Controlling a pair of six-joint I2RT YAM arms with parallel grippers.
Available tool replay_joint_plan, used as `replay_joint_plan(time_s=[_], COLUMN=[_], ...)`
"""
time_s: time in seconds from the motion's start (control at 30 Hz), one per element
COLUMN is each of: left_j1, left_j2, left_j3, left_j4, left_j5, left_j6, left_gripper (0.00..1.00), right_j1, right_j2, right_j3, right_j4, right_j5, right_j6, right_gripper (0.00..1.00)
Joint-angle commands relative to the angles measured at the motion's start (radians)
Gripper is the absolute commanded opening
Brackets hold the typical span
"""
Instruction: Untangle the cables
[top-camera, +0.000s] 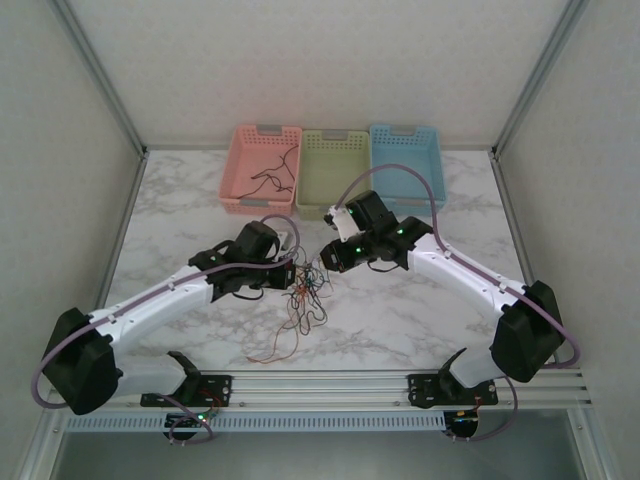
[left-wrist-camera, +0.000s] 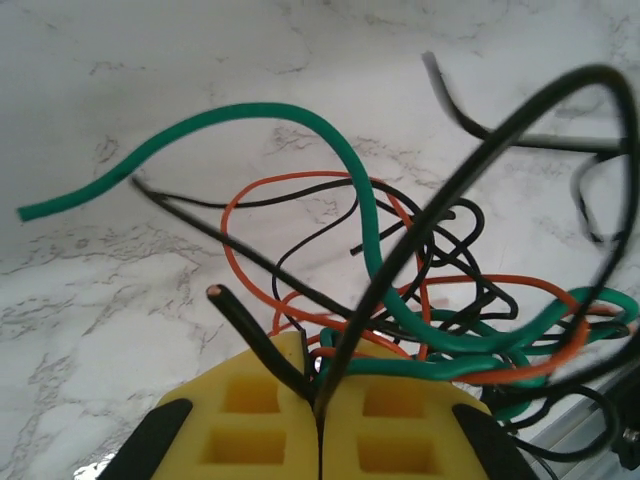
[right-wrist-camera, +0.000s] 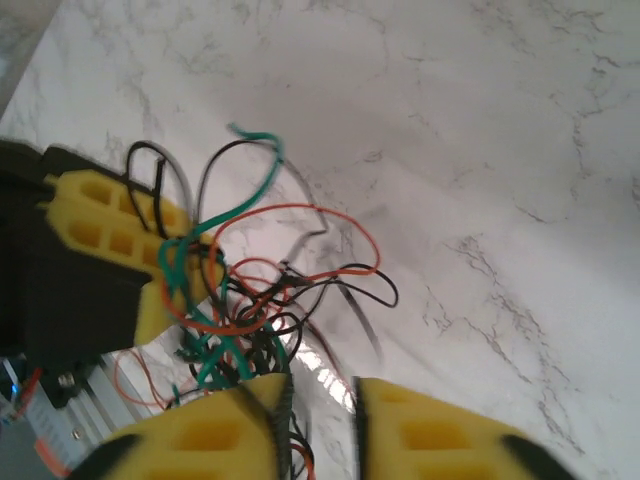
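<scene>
White marbled bench: the cables form a tangled bundle at its centre, between both arms. Left jaws are together, clamped on black strands of the bundle. Right jaws stand apart, a black strand against one inner face.

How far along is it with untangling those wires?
Early days. Done: a dark cable lies in the pink basket. In hand: the left gripper is shut on a black cable from the tangle, with the right gripper open close to it. Left: the tangle itself, black, green and orange strands knotted together on the table.
</scene>
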Motion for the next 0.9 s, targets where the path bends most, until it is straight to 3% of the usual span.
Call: replay_joint_plan(time_s=[0.0,0.1,0.3,0.47,0.87], left_j1=[0.011,0.022,0.032,0.032,0.032], left_j2=[-0.048,-0.070,-0.091,-0.089,-0.082], left_j3=[-0.019,-0.030,-0.033,-0.031,-0.033], left_j4=[0.031,0.034,0.030,0.039,0.038], left_j5=[-0.041,-0.051,-0.060,-0.048,-0.048], left_j6=[-0.041,-0.054,-0.067,-0.075,-0.082], left_gripper=[0.00,0.00,0.00,0.00,0.00], right_j1=[-0.012,-0.017,-0.017,-0.013,0.037], right_j2=[-0.067,-0.132,-0.249,-0.223,-0.047], right_j3=[0.016,-0.010,-0.106,-0.175,-0.104], right_j4=[0.035,0.078,0.154,0.218,0.209], right_j5=[0.043,0.029,0.027,-0.087,-0.101], right_j6=[0.026,0.045,0.070,0.087,0.107], right_gripper=[0.50,0.62,0.65,0.57,0.44])
